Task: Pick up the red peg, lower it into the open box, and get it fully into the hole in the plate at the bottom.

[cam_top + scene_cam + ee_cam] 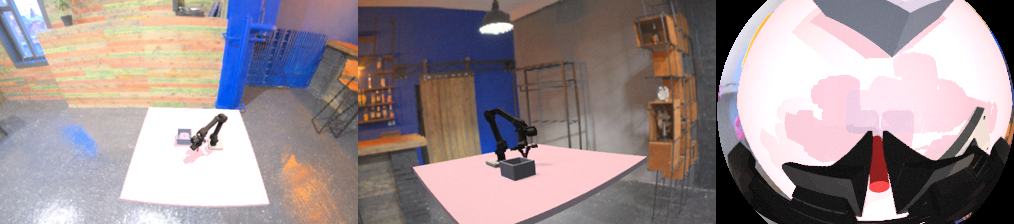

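The end effector [197,148] [525,155] [877,134] points down over the worktop [163,180] [481,188] [766,100], its two black fingers drawn close together and clamped on the red peg [198,150] [525,154] [878,165]. The peg is a slim, round, plain rod between the fingertips, its flat upper end facing the wrist camera; whether its lower end touches the worktop cannot be told. It looks stiff and probably light, unlikely to be fragile, though its smooth round side could let it roll or tilt in so narrow a grip. The best hold is likely around its upper part, squarely across the middle of the fingers, leaving the lower end bare to enter the hole. Just beside the end effector, ahead of the fingers in the wrist view, stands the open grey box [184,142] [518,170] [866,25], with a pale plate [185,135] at its bottom. On the other side of the end effector, the black arm [217,130] [494,127] rises from its pale base [220,146] [491,163]. The peg is outside the box, so lifting it upright over the wall seems next.
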Motion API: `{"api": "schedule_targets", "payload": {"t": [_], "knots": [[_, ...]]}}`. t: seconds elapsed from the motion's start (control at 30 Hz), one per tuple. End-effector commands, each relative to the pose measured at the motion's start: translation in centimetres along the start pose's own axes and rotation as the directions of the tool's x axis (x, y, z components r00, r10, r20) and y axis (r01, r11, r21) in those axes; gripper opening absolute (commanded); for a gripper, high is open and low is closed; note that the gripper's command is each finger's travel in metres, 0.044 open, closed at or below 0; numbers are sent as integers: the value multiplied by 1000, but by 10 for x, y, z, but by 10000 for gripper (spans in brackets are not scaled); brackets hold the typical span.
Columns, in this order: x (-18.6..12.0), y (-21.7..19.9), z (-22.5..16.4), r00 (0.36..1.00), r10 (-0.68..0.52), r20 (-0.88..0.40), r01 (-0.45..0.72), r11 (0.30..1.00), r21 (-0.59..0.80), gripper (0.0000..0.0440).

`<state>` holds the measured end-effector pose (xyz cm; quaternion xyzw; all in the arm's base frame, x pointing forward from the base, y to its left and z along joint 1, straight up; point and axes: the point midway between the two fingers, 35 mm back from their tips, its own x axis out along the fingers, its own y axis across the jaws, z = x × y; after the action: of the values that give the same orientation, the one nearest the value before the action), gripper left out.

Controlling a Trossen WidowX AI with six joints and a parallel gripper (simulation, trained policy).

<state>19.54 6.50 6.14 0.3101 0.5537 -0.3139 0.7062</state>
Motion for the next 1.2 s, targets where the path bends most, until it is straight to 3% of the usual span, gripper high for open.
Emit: {"api": "schedule_targets", "payload": {"t": [0.0, 0.57, 1.17], "knots": [[-12, 2, 11, 999, 15, 37, -14, 1000, -22, 0], [-63, 7, 79, 987, 11, 158, -10, 1000, -7, 0], [-64, -7, 152, 980, -34, 198, 11, 993, 117, 0]]}}
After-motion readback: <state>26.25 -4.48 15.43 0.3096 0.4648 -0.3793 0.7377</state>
